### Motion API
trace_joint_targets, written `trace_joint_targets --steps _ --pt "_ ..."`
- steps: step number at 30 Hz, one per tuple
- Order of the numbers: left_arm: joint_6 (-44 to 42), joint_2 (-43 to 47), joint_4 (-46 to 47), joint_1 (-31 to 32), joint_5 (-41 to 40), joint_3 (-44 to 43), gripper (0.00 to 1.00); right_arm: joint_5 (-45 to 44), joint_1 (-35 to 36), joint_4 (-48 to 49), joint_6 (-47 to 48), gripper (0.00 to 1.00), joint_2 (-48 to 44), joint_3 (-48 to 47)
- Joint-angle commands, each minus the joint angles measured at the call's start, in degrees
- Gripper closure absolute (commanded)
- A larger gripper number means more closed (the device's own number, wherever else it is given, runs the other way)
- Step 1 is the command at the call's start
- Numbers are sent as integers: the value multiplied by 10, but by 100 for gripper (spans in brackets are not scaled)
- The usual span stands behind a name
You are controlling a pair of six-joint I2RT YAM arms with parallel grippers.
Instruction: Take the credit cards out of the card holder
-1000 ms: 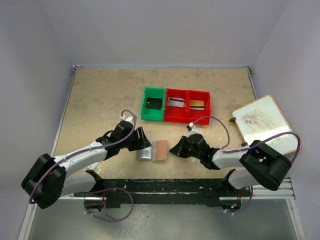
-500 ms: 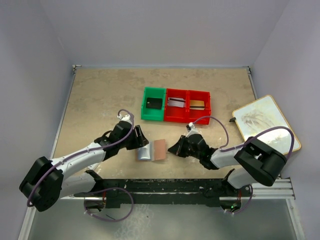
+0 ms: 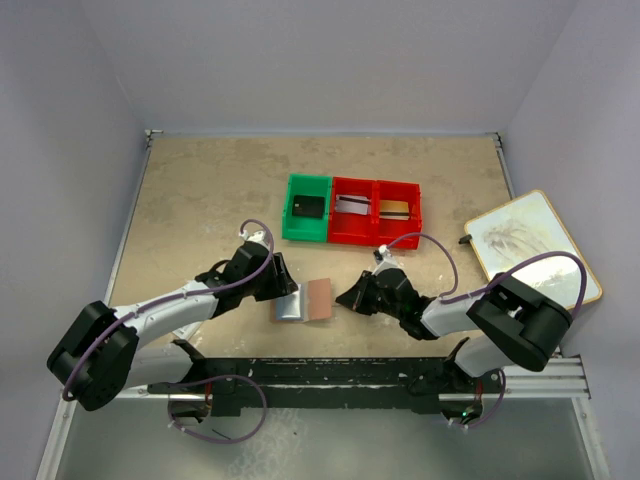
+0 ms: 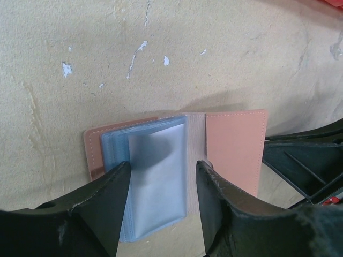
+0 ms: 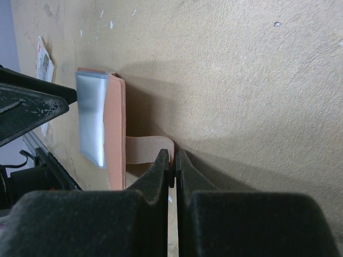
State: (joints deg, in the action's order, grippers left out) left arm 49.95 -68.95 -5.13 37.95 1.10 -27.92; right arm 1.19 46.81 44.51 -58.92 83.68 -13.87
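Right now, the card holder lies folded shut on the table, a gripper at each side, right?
Not shut: the card holder lies open on the table, clear sleeves showing, the left gripper and right gripper at each side. The left wrist view shows it.

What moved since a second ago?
Only the arms' big rear joints shifted a little. The card holder stayed open on the table, the left gripper stayed open around its clear sleeves, and the right gripper stayed shut on its strap.
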Motion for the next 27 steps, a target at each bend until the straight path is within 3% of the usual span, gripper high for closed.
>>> trace_joint_targets --steps 1,11,27 --pt "-1 -11 16 4 20 -21 50 -11 -1 -58 11 100 19 17" --pt "-2 -4 -48 8 -54 -24 49 -13 -1 -58 11 100 16 18" --pt "-2 13 -45 13 -53 -26 51 -12 -1 -54 12 100 23 15"
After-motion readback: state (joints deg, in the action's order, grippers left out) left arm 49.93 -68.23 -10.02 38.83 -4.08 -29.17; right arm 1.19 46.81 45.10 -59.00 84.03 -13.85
